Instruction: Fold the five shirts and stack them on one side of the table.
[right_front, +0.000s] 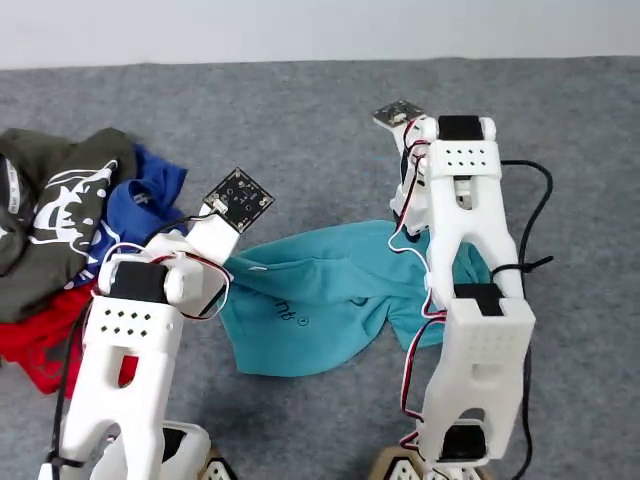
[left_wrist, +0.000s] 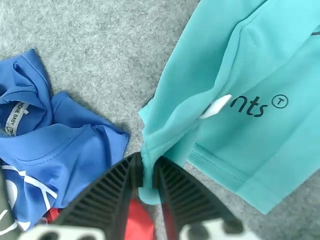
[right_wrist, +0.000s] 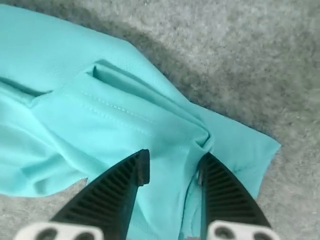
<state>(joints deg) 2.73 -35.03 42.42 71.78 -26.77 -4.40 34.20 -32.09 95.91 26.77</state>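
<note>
The teal shirt lies crumpled between the 2 grippers, the blue shirt just beside the left gripper, which clenches the teal shirt's edge, while the right gripper hangs spread apart over a fold.

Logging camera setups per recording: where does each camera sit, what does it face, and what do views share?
High view: fixed above, looking down at the grey table; both arms show.
Left wrist view: on the left arm, looking down past its jaws, shut on the teal shirt; blue shirt beside.
Right wrist view: on the right arm, looking down past open jaws at that shirt.
Shared: the teal shirt, in all three.
</note>
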